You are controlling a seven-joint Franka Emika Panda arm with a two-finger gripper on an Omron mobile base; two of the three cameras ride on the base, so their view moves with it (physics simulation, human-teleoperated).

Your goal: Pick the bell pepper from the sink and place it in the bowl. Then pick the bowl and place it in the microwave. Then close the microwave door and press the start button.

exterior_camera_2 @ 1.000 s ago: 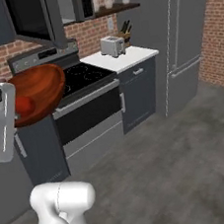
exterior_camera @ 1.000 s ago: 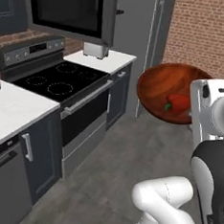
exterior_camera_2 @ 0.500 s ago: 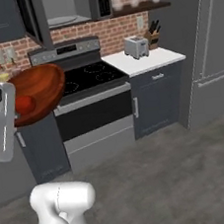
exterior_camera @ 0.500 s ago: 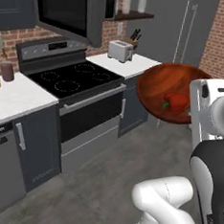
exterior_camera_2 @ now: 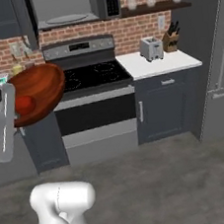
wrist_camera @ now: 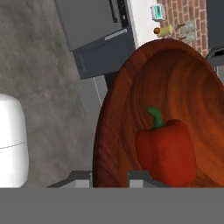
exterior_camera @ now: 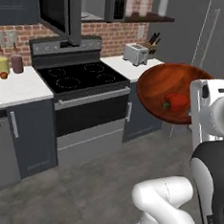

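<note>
Kitchen — stove, toaster, brick wall.

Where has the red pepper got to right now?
The red pepper lies inside the wooden bowl, which the gripper holds by its rim in the air, in front of the stove and below the open microwave.
</note>
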